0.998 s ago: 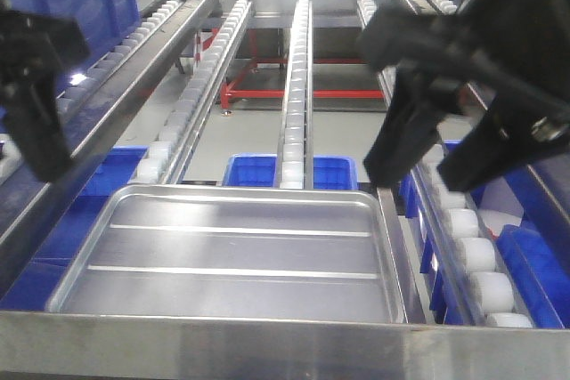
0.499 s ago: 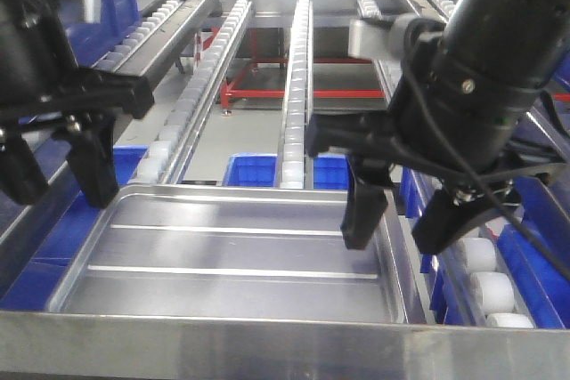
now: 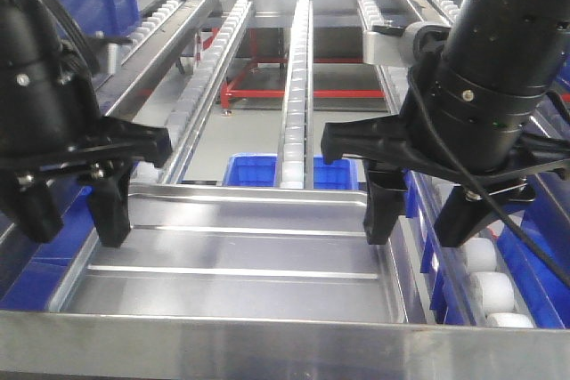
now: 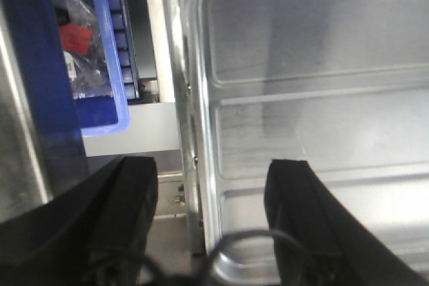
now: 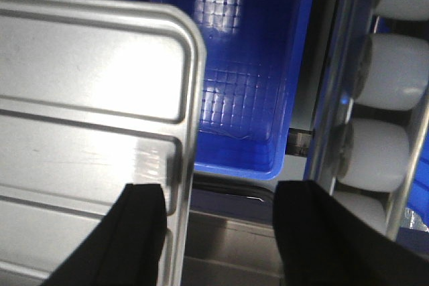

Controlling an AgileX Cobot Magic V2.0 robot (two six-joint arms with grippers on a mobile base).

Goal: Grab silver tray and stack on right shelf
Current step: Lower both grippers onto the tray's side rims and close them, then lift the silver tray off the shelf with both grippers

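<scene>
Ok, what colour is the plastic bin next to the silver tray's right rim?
Blue; the bin shows best in the right wrist view.

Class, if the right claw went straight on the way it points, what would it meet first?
Probably the silver tray: the right claw is open astride its right rim, inner finger above the tray floor. Depth is unclear.

One silver tray (image 3: 232, 251), two black claws (image 3: 76, 215) (image 3: 427, 220)

Silver tray (image 3: 233, 251): polished steel, smooth, reflective. Rollers (image 3: 297, 86): white matt plastic. Bin (image 5: 241, 65): blue glossy plastic, gridded.
</scene>
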